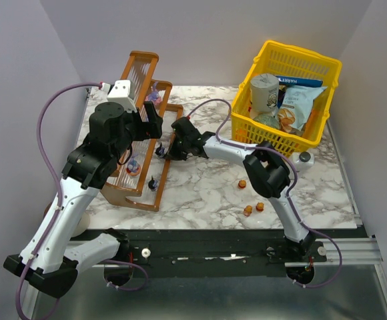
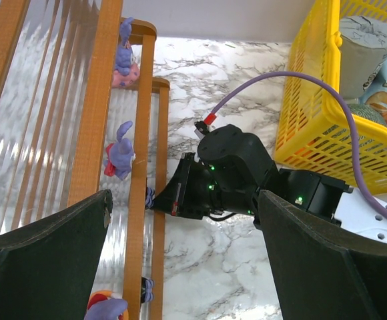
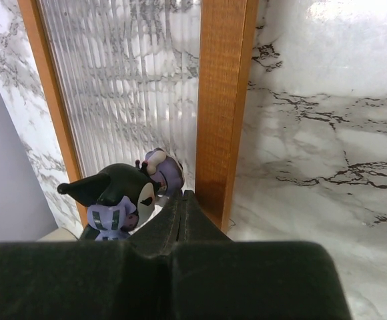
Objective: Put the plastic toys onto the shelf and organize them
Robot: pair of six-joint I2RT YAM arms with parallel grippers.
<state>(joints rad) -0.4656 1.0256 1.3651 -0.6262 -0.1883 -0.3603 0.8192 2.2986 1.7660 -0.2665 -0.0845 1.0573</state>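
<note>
Left tool [image 2: 183,199]: jaws spread wide, empty, above the shelf [image 2: 100,100]. Right tool [image 3: 183,200]: clenched shut, holding nothing, tip just beside a dark-hooded toy [image 3: 117,200] on the lowest tier.

Lilac walls [image 1: 200,40], white marble tabletop [image 1: 203,192] w/ grey veins, blk front rail [image 1: 213,244]

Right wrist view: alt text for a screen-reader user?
The right gripper, jaws shut, points at the wooden rail of the shelf, with a black-hooded purple toy close beside its fingers on the clear ribbed tier. White marble table fills the picture's right side.
</note>
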